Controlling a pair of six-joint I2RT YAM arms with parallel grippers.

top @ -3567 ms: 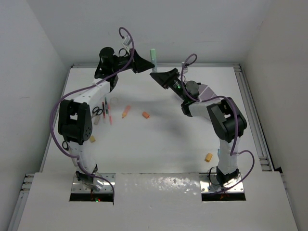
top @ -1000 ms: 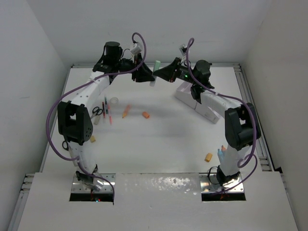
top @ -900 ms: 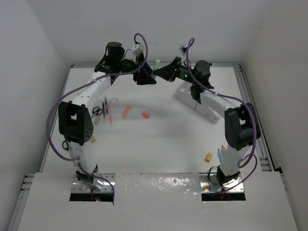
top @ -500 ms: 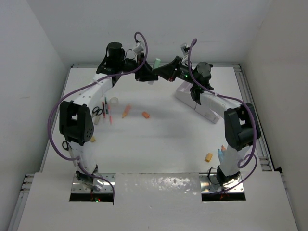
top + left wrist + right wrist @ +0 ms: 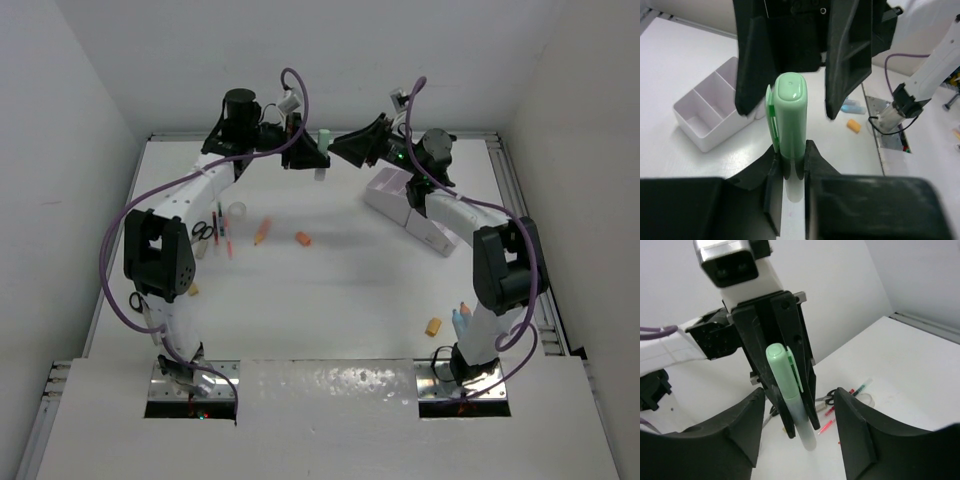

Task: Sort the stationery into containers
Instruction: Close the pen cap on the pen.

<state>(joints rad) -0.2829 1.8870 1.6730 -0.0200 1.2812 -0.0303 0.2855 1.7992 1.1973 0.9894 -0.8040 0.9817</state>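
My left gripper [image 5: 309,154] is shut on a pale green highlighter [image 5: 322,146] and holds it in the air over the back of the table. The left wrist view shows its fingers clamped on the barrel [image 5: 791,110] below the cap. My right gripper [image 5: 352,143] faces it, open and empty. Its fingers [image 5: 742,422] stand to either side of the cap end [image 5: 786,382] without touching it. The white organiser [image 5: 405,206] with lilac compartments stands on the table at the right, also in the left wrist view [image 5: 710,117].
Scissors [image 5: 203,230], red pens [image 5: 222,232], a tape ring [image 5: 238,211], an orange pencil [image 5: 261,232] and an orange eraser [image 5: 302,239] lie at the left. Another eraser [image 5: 433,326] and blue-capped items [image 5: 458,318] lie by the right arm's base. A further eraser [image 5: 192,289] lies at the near left.
The right arm has risen a little. The left gripper has moved slightly toward the front of the table. In the last half second the right gripper shifted slightly right.
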